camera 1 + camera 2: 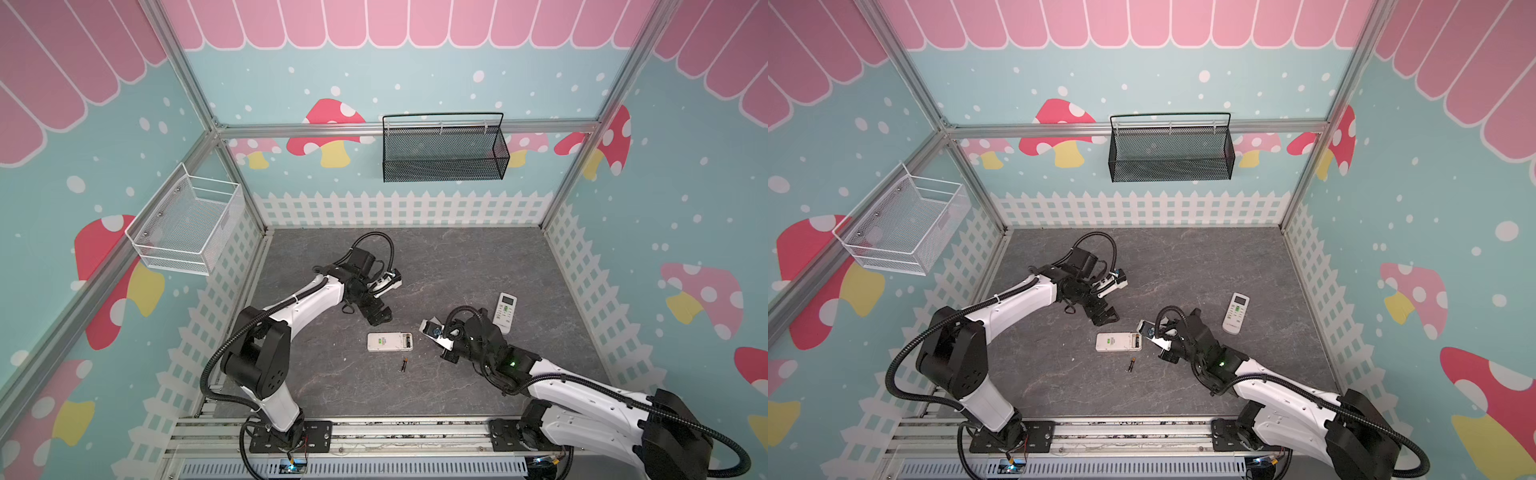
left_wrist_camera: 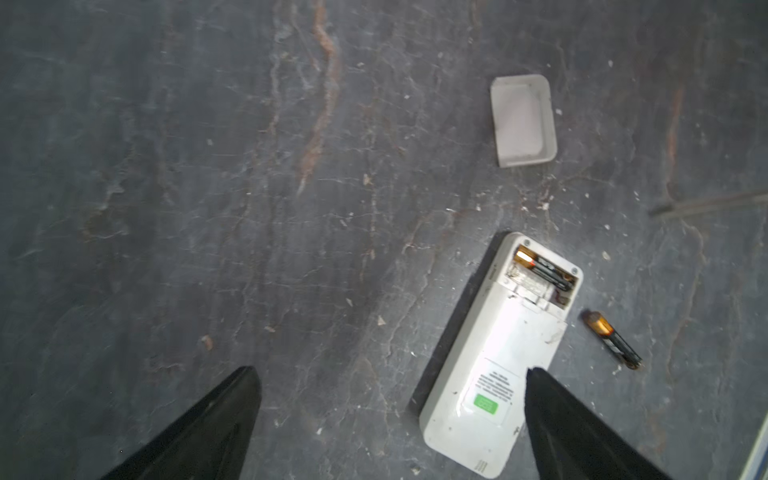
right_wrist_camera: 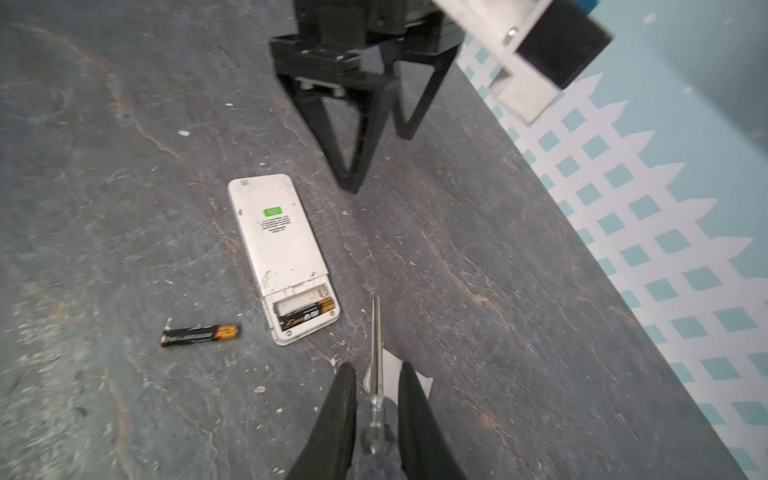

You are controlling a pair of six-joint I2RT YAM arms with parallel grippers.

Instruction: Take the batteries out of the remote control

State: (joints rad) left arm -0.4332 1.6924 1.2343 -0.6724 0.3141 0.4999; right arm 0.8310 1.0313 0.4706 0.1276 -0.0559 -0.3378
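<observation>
In both top views the left arm rises from its base at 7 o'clock. Its forearm runs toward 1 o'clock and the wrist bends down. The left gripper hangs spread wide and empty at 11 o'clock of the face-down remote. The right arm stretches low from 5 o'clock toward 10 o'clock. The right gripper is clenched on a screwdriver, whose tip is near the remote's open end at 3 o'clock, not touching it. One battery sits in the open compartment. A loose battery lies on the table at 5 o'clock of the remote.
</observation>
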